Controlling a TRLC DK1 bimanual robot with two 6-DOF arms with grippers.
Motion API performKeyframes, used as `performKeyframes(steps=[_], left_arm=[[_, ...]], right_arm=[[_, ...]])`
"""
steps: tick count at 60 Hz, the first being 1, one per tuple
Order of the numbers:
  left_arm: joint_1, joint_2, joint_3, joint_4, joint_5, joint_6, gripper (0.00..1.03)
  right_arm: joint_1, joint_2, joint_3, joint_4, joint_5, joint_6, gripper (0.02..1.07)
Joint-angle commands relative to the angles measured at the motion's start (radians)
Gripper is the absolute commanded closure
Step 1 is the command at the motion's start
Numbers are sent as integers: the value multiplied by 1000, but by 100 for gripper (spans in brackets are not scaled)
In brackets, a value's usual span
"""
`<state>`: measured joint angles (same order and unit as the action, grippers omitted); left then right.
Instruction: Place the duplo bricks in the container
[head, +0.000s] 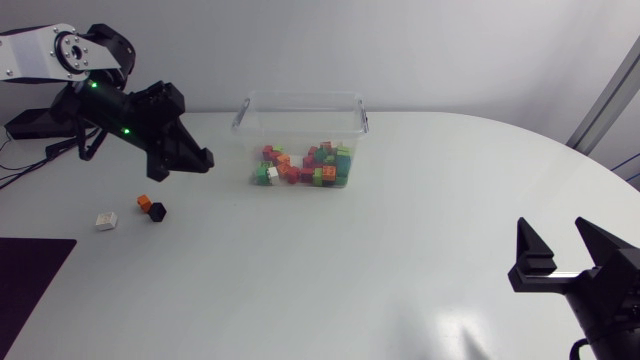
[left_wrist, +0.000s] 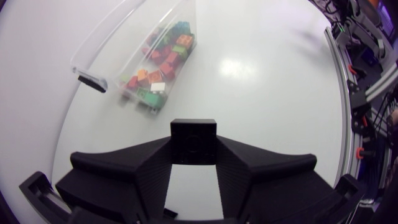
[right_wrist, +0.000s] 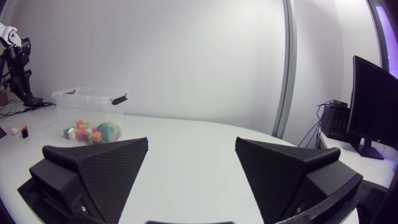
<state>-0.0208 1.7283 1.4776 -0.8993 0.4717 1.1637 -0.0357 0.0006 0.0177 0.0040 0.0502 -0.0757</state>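
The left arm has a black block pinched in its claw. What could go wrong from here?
The left gripper holds the black brick at its very tip, so it might slip out. It is not yet over the container; a release now would drop it on the table. The orange brick and loose black brick sit close together, so grasping one may shove the other.

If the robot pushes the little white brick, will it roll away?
Probably not: the white brick looks boxy with flat sides, so it should slide, not roll. It is small, so it is likely light. The table looks smooth, so the brick may skid easily.
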Motion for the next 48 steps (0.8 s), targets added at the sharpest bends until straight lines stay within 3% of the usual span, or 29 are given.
performKeyframes(steps=[1,11,17,30,48], left_arm=[[-56,-3,23,54,28,-151,80],[-160,11,27,281,25,-429,79],[-203,48,55,430,-28,-581,79],[-238,100,73,617,-128,-757,78],[-275,224,208,689,-234,-888,78]], right_arm=[[-3,-7,-22,10,5,-13,6],[-3,-7,-22,11,5,-13,6],[-3,-7,-22,11,7,-13,6],[-3,-7,-22,10,7,-13,6],[-3,-7,-22,11,5,-13,6]])
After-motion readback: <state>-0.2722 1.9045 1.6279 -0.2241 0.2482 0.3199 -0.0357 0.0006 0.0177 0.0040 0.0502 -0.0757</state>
